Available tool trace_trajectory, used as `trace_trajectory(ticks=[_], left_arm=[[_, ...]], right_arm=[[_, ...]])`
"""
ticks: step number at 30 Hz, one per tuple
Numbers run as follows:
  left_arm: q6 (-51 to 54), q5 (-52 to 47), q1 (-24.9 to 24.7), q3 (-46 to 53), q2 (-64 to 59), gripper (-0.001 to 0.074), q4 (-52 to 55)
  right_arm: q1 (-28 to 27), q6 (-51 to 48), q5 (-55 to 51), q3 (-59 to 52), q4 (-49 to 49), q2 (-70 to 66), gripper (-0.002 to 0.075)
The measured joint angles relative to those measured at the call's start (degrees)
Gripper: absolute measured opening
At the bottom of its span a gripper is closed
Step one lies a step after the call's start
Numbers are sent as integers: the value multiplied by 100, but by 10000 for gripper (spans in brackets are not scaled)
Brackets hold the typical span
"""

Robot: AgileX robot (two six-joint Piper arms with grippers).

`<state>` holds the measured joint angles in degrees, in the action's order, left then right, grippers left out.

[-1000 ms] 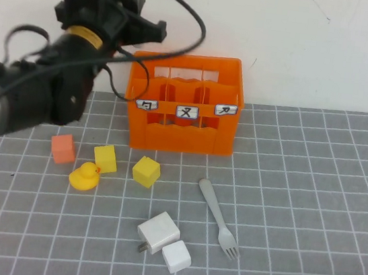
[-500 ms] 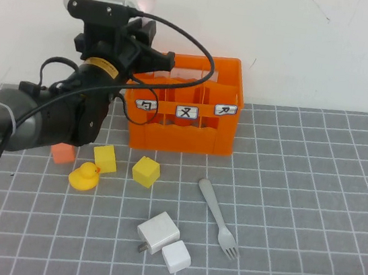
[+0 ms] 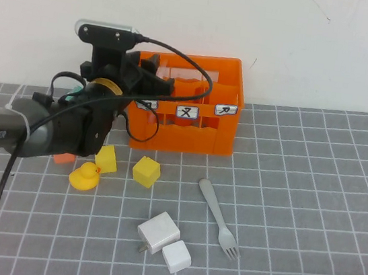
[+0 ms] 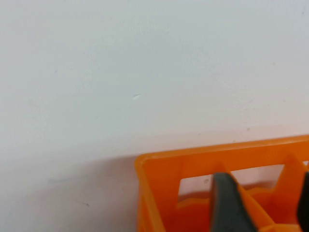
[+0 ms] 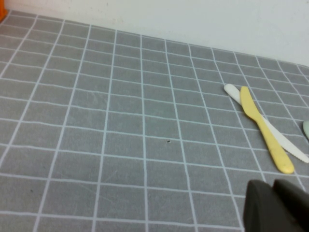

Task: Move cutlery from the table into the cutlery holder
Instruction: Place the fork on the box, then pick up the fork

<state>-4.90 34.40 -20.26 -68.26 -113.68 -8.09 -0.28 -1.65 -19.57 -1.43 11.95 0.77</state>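
Your left gripper [image 3: 152,79] has come down over the left end of the orange crate [image 3: 198,129], and the pink spoon that stood up from it half a second ago no longer shows; the fingers [image 4: 231,203] now stand spread with nothing between them, so I judge the spoon is dropped inside, though I cannot see it there. The grey fork [image 3: 217,218] still lies on the tabletop [image 3: 309,215] in front of the crate, so it is next. Your right gripper [image 5: 277,205], pressed together, hangs well above the tabletop near a yellow knife [image 5: 264,130] and a white knife [image 5: 285,145].
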Motion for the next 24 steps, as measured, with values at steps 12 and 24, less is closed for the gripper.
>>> trace_trajectory(ticks=[12, 24], left_arm=[[1486, -546, 0, 0, 1257, 289, -643], [2249, -2004, 0, 1630, 4175, 4, -1009]], right_arm=[[0, 0, 0, 0, 185, 0, 29], [0, 0, 0, 0, 339, 0, 29]])
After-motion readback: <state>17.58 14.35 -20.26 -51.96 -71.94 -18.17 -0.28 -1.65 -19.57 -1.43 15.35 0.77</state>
